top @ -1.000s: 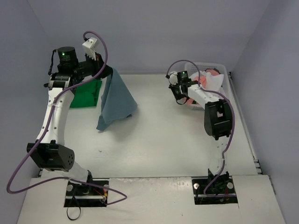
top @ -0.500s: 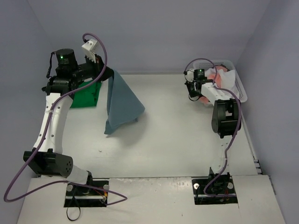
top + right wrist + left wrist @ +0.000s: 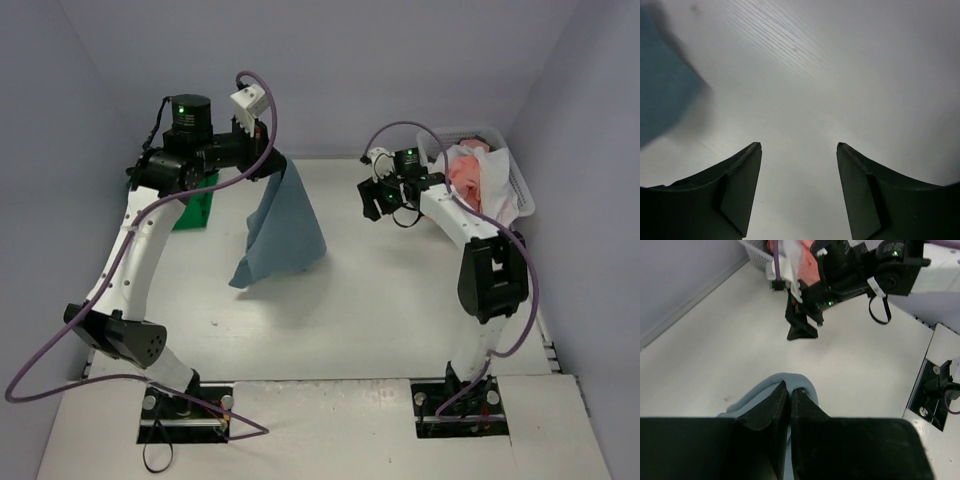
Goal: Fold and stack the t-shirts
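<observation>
Presently, the state is as follows.

- The left gripper (image 3: 789,396) has its jaws pressed fully together on a fold of the blue t-shirt (image 3: 285,225). The cloth bulges out around the fingertips in the left wrist view.
- The blue t-shirt hangs from that grip above the table (image 3: 380,300), at about 11 o'clock from the table centre. Its lower hem trails toward 7 o'clock, and whether it touches the surface cannot be told.
- Change: over the last second the left arm has carried the hanging shirt away from the green t-shirt (image 3: 197,212), which lies flat at 10 o'clock, toward the middle of the table.
- Change: the right gripper (image 3: 799,150) was closed and near the basket (image 3: 522,195) half a second ago. It has since swung back toward 12 o'clock, facing the hanging shirt, and its jaws now stand well apart with only bare table between them.
- The right gripper holds nothing. The shirt shows only as a blur at 9 o'clock in its wrist view.
- The pink t-shirt (image 3: 465,172) and the white t-shirt (image 3: 497,180) remain bundled in the basket at 2 o'clock.
- Judgement: the blue shirt is being carried by the left gripper alone. Folding of this shirt has not begun, and only the green one appears laid down.
</observation>
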Tool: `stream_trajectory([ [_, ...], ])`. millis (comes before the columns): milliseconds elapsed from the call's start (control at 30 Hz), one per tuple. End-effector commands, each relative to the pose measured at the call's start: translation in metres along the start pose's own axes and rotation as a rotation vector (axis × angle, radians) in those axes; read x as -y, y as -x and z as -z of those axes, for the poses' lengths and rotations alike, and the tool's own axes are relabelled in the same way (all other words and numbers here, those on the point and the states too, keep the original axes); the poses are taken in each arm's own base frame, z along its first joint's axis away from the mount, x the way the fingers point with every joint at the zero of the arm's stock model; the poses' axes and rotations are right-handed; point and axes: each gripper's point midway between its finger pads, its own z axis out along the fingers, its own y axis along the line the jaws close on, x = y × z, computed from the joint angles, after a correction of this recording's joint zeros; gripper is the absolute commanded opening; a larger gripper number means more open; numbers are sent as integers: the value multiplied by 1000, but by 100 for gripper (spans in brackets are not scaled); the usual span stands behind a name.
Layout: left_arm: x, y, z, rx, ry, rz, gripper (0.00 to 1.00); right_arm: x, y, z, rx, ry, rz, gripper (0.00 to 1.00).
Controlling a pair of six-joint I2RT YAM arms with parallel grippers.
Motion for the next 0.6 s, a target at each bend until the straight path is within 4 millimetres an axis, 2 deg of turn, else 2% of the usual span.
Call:
stream_trajectory([
  [0,31,67,20,146,-29,-154,0,-24,43,40,143,62,36,59],
  [33,33,67,16,134,-40,-146,0,-23,45,42,147,58,36,59],
  [67,47,85,24,172,-53,-182,0,-22,45,42,148,50,36,59],
  [133,60,96,27,193,-92,-191,0,-16,44,40,142,24,31,59],
  [167,73,108,35,225,-121,-198,0,-10,42,38,137,3,24,59],
  [300,108,121,44,273,-298,-152,0,15,41,37,158,-63,-66,59],
  [367,131,118,51,256,-429,-54,0,34,43,43,191,-113,-97,59],
  [400,135,113,44,256,-482,-33,0,40,40,43,192,-137,-115,59],
  [433,143,107,43,226,-530,50,0,49,44,49,219,-172,-120,59],
  [500,155,89,30,176,-618,97,0,63,42,54,230,-212,-142,59],
  [567,170,79,26,138,-675,116,0,77,42,59,245,-254,-168,59],
])
